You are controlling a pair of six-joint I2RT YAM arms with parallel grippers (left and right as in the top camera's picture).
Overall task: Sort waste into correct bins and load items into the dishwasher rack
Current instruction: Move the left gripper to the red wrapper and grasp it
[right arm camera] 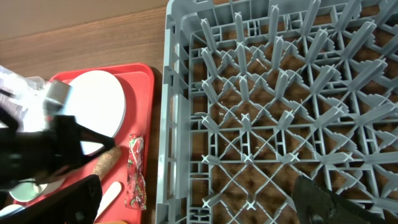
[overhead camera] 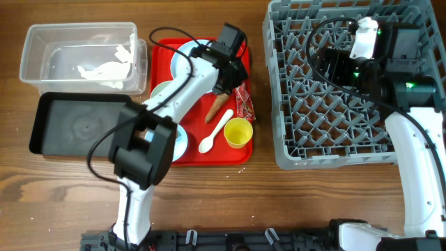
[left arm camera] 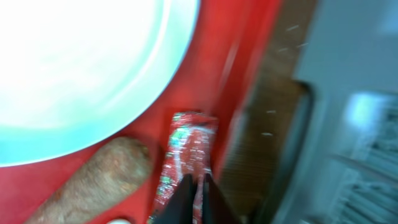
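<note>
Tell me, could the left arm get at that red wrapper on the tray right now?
Probably yes. The left gripper hangs right above the red snack wrapper, which lies bare on the red tray beside the carrot-like piece, with nothing on top of it.

Tabletop from above. At far left, plastic tub (overhead camera: 33, 49) at the back, with crumpled paper (overhead camera: 104, 70) inside; shallow tray (overhead camera: 77, 129) directly in front of it. In the middle, serving tray (overhead camera: 216, 157), just right of those two. On it: round plate (overhead camera: 182, 59) at back left, bowl (overhead camera: 160, 92) in front of that, second bowl (overhead camera: 181, 143) at front left; carrot-like piece (overhead camera: 219, 106) mid-tray, snack wrapper (overhead camera: 244, 104) just right of it, near the right rim; plastic spoon (overhead camera: 214, 132) in front of the carrot-like piece, small cup (overhead camera: 238, 132) just right of the spoon. At far right, dishwasher rack (overhead camera: 334, 162), close beside the serving tray.
</note>
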